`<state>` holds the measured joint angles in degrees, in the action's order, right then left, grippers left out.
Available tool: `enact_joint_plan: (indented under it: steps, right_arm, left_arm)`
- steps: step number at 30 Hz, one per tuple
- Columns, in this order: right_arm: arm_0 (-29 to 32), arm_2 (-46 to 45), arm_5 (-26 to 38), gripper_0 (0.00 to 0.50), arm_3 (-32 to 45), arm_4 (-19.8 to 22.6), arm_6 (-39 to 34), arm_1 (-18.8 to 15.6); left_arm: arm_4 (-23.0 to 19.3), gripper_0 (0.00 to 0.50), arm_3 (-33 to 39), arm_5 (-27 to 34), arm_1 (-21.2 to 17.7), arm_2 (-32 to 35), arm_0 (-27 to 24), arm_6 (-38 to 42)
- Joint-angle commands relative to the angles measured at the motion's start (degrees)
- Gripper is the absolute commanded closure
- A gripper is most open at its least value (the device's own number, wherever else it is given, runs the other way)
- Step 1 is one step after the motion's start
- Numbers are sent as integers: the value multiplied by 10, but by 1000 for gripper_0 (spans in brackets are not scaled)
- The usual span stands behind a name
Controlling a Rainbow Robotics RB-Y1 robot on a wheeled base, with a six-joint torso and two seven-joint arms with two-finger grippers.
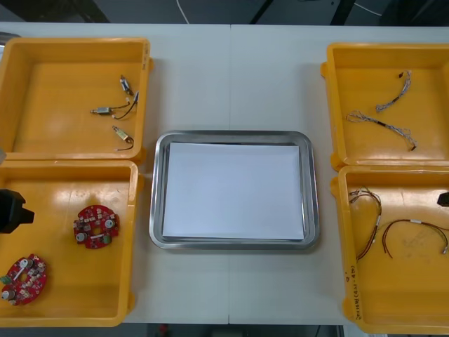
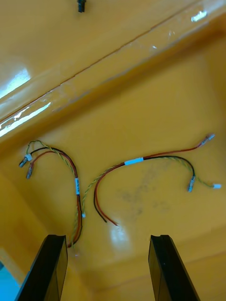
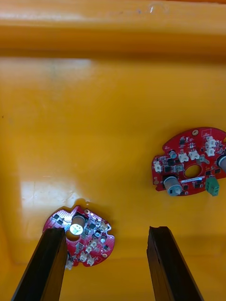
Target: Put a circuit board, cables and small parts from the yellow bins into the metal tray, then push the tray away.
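In the front view I have my left gripper [image 1: 10, 210] at the outer edge of the near left yellow bin [image 1: 70, 321] and my right gripper [image 1: 443, 199] at the outer edge of the near right yellow bin [image 1: 344, 281], with the metal tray [image 1: 156, 196] well apart between them. In the right wrist view I see the fingers [image 2: 49, 263] spread and released, the red and yellow cables [image 2: 141, 162] loose on the floor just ahead and the bin wall beyond. In the left wrist view the fingers [image 3: 44, 263] are spread too, with one circuit board [image 3: 89, 233] at a fingertip, another board [image 3: 190, 162] farther ahead, and bare floor between.

tray [image 1: 156, 189] open above | bin walls [image 1: 136, 225] flank L+R
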<state>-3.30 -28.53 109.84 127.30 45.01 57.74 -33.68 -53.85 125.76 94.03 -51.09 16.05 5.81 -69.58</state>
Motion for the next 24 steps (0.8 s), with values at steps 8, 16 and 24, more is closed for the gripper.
enact_joint_plan:
  steps: [8,16,24]
  right_arm:
    - [1,28,2,0,2,-43,-101,42]
    - [1,80,-32,0,-21,-111,-158,45]
    - [-1,99,-90,0,-69,-151,-190,58]
  left_arm:
    - [6,0,18,-121,-30,21,119,-123]
    - [7,0,13,-155,-34,21,159,-137]
    - [1,0,-15,-184,-38,17,176,-158]
